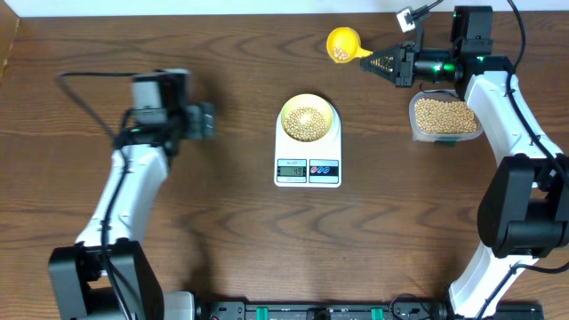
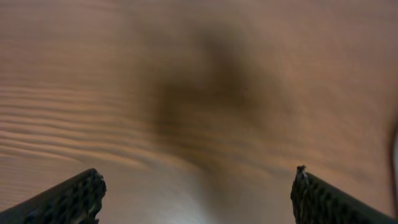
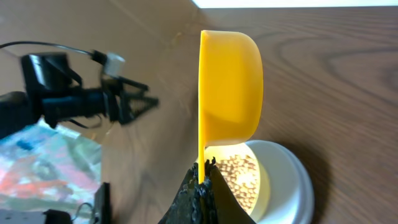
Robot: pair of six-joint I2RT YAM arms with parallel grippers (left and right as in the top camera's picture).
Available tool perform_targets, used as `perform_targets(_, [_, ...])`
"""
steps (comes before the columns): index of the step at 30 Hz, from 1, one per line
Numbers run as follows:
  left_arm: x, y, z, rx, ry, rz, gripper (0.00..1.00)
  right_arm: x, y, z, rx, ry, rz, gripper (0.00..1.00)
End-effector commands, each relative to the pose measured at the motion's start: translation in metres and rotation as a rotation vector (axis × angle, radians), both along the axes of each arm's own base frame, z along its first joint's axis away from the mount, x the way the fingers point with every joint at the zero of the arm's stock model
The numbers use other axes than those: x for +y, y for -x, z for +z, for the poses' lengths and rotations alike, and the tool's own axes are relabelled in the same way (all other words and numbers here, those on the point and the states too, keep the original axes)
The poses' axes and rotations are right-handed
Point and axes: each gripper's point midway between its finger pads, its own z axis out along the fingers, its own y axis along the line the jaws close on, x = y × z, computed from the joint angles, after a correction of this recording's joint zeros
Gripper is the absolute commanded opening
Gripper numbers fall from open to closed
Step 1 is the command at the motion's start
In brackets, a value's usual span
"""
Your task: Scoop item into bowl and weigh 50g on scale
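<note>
Weighing under way
Right pincer [image 1: 366, 56] pinches a loaded small yellow plastic scoop [image 1: 342, 44]; small beige beans [image 1: 308, 122] already lie in the pale yellow-green bowl [image 1: 285, 112] on the white digital scale [image 1: 308, 180]; display [image 1: 292, 169] unreadable; left pincer [image 1: 208, 120] spread.

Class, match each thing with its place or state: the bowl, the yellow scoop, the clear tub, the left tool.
Column one:
1. bowl
2. yellow scoop
3. clear tub
4. left tool

Column two:
A. open, holding nothing
B. on the scale
C. gripped by the right tool
D. on the table, filled with beans

Pairs: 1-B, 2-C, 3-D, 4-A
</note>
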Motion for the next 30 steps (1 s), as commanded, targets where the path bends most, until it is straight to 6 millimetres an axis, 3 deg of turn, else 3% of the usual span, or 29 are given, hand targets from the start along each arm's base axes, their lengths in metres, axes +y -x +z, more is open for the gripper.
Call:
perform_targets(1, [0.042, -0.008, 0.010, -0.072, 0.014, 0.106, 0.98, -0.003, -0.009, -0.002, -0.038, 0.062, -0.043, 0.01])
perform_targets(7, [0.102, -0.007, 0.026, -0.157, -0.009, 0.236, 0.98, -0.011, -0.020, -0.012, -0.038, 0.134, -0.112, 0.01])
perform_targets(12, [0.127, -0.001, 0.029, -0.171, -0.018, 0.293, 0.98, -0.012, -0.022, -0.012, -0.046, 0.141, -0.120, 0.01])
perform_targets(30, [0.131, -0.001, 0.031, -0.183, -0.022, 0.300, 0.98, -0.012, -0.025, -0.008, -0.061, 0.131, -0.125, 0.01])
